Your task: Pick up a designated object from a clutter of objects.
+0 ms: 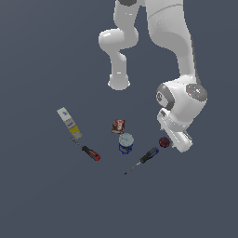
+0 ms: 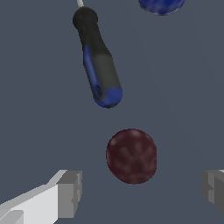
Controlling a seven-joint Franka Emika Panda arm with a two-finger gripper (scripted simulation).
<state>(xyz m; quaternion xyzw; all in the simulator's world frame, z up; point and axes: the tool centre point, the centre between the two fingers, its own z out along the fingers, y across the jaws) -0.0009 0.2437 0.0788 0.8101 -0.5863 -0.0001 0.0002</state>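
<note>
The gripper, jaws spread wide and holding nothing, hovers by the dark red ball beside the blue-handled screwdriver, whose shaft the wrist view crops.

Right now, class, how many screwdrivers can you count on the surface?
2. The red-handled screwdriver lies toward the exterior view's left, just past the bottle's yellow end. The blue-handled screwdriver lies between the blue can and the dark red ball. None seems hidden.

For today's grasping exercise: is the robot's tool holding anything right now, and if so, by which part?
Nothing is held. The tool is open, its fingers apart on either side of the dark red ball, which lies on the floor, not touching them.
</note>
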